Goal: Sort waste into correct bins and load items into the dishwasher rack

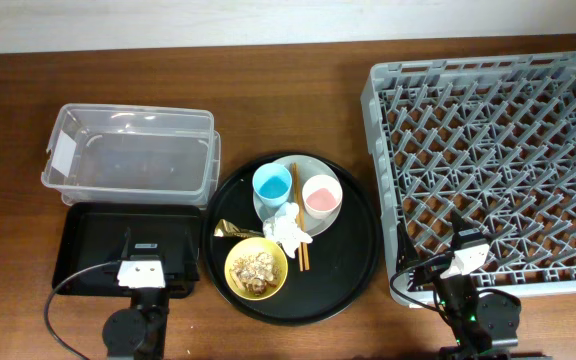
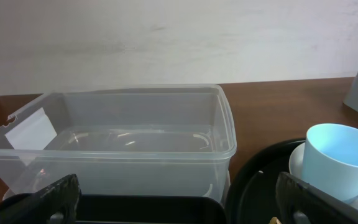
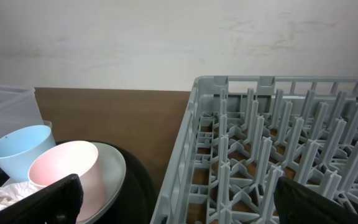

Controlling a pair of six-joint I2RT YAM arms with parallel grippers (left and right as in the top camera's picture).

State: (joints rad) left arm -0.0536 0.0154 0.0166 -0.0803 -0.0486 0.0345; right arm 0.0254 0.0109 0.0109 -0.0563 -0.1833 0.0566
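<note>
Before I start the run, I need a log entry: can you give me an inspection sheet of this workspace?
Surface: wooden table.
Job's things: dishwasher rack, clear tub, flat black tray empty; blue cup, pink cup, plate, chopsticks, tissue, gold wrapper, yellow bowl with scraps on round tray.
Clutter: nothing seen.
Grippers: left claw, right claw open, empty.
Cables: black cable beside each arm.
Surroundings: white wall.

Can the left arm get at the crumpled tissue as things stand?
Probably yes: the tissue lies uncovered at the edge of the plate, and the left gripper is open, though the chopsticks and blue cup sit close beside it.
</note>
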